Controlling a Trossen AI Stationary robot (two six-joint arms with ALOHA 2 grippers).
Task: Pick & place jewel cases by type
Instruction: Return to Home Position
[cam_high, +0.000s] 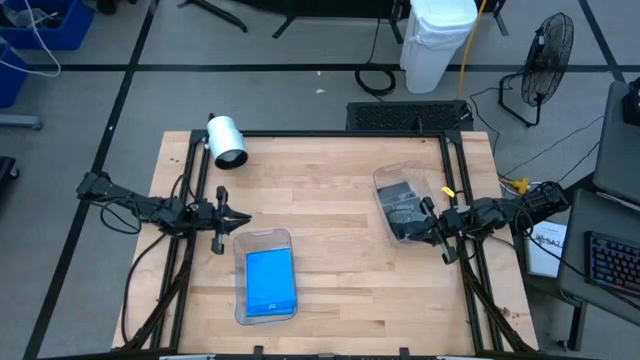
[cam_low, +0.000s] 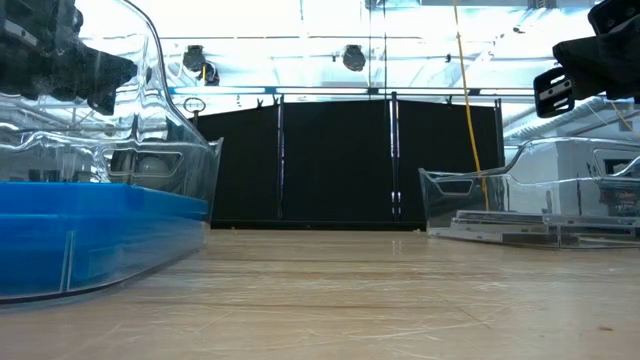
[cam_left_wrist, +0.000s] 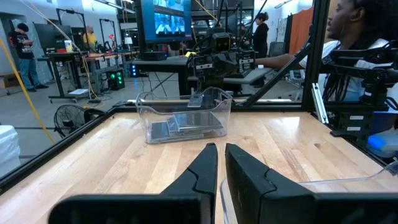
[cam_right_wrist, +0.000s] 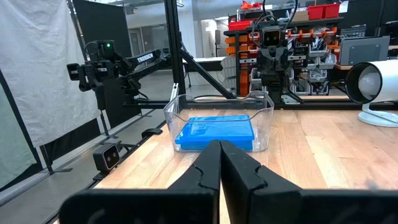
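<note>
— On the bench's (cam_high: 330, 180) left side, what is the left claw (cam_high: 240, 217) doing?

— It is hovering clear of the wood with its fingers (cam_left_wrist: 202, 171) clenched to a thin slit, grasping nothing.

— And where are the blue jewel cases (cam_high: 270, 280) lying?

— They are sitting stacked flat inside the left clear tray (cam_high: 264, 236), just beside that claw, to its right and toward the near edge. The claw tip is hanging just past the tray's far rim, not touching it.

— Which way is the stack pointing?

— From above its long axis is running from the far edge toward the near edge, in line with the tray's own length, and it is filling most of the tray's floor.

— Moving right, what is lying in the other tray?

— The grey jewel cases (cam_high: 403, 207) are lying flat in the right clear tray (cam_high: 383, 180), slightly askew to one another. That tray is sitting a little turned, its length also running roughly far to near.

— And the right claw (cam_high: 424, 226)?

— It is hanging above that tray's right-hand rim, raised off it. Its fingers (cam_right_wrist: 208, 163) are pressing fully together, empty. The grey cases are lying just to its left and below it.
</note>
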